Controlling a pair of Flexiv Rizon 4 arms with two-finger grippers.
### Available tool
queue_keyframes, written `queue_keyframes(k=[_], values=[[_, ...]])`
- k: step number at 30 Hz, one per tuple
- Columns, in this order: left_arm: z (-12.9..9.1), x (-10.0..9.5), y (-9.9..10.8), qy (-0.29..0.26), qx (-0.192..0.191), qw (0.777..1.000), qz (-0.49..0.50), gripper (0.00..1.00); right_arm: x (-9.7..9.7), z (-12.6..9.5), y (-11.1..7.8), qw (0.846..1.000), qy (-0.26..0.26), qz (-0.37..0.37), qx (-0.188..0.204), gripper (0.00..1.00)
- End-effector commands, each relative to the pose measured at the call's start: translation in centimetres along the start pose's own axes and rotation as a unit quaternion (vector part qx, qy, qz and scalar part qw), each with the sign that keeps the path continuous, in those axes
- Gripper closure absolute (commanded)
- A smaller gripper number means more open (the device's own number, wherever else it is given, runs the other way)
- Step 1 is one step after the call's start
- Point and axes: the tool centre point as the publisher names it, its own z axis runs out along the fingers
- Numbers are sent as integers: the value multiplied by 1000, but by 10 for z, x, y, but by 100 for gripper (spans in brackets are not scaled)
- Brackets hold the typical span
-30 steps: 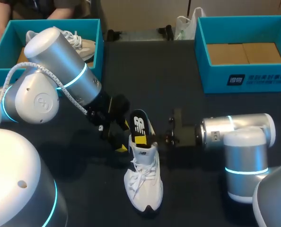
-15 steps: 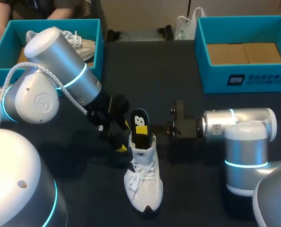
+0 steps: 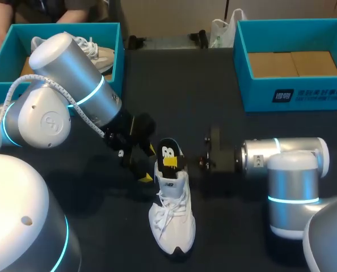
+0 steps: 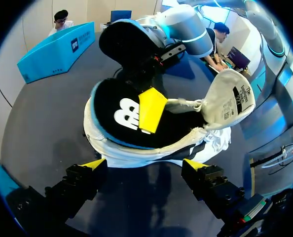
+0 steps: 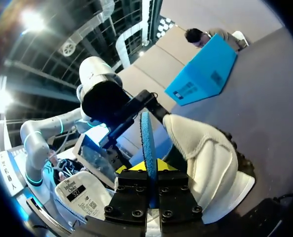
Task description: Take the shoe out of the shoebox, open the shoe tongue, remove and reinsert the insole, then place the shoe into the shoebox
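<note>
White shoe (image 3: 172, 218) upright on table, black insole (image 3: 167, 149) standing half out, open teal shoebox (image 3: 253, 93) well apart

Light fell evenly from above in the head view, bright enough to show the dark table (image 3: 214, 102) without glare. The left arm (image 3: 72, 79), in the upper left of the frame, carried soft white highlights along its silver shell and cast a faint shadow on the table just below it, left of centre. The white shoe (image 3: 172, 212) at lower centre was nearly washed out, its laces hard to separate. The right arm (image 3: 282, 156), at the right, showed a pale sheen along its top. In the left wrist view the black insole (image 4: 118, 111) was flatly lit, and the table bent strongly toward the rim. In the right wrist view a hard white glare burned high above the left arm, while the shoe stayed softly lit.
</note>
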Motion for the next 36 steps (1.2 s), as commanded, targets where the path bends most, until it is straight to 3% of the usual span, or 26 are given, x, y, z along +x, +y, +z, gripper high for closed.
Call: queue_keyframes(k=[1, 5, 6, 7, 8, 11, 30, 34, 36], values=[[0, 1, 0, -1, -1, 1000, 0, 0, 4, -1, -17, 1000, -7, 5, -12, 100], [0, 1, 0, -1, -1, 1000, 0, 0, 5, -3, -18, 1000, -7, 5, -17, 100], [0, 1, 0, -1, -1, 1000, 0, 0, 6, -3, -16, 1000, -6, 1, -19, 86], [0, 1, 0, -1, -1, 1000, 0, 0, 7, -3, -14, 1000, -6, -3, -21, 65], [0, 1, 0, -1, -1, 1000, 0, 0, 8, -3, -12, 1000, -6, -8, -22, 54], [0, 1, 0, -1, -1, 1000, 0, 0, 11, -3, -4, 999, -5, -23, -22, 51], [0, 1, 0, -1, -1, 1000, 0, 0, 19, -1, 21, 998, -27, -59, -7, 56], [0, 1, 0, -1, -1, 1000, 0, 0, 17, -2, 24, 998, -39, -56, -6, 66], [0, 1, 0, -1, -1, 1000, 0, 0, 14, -2, 24, 998, -46, -53, -5, 90]])
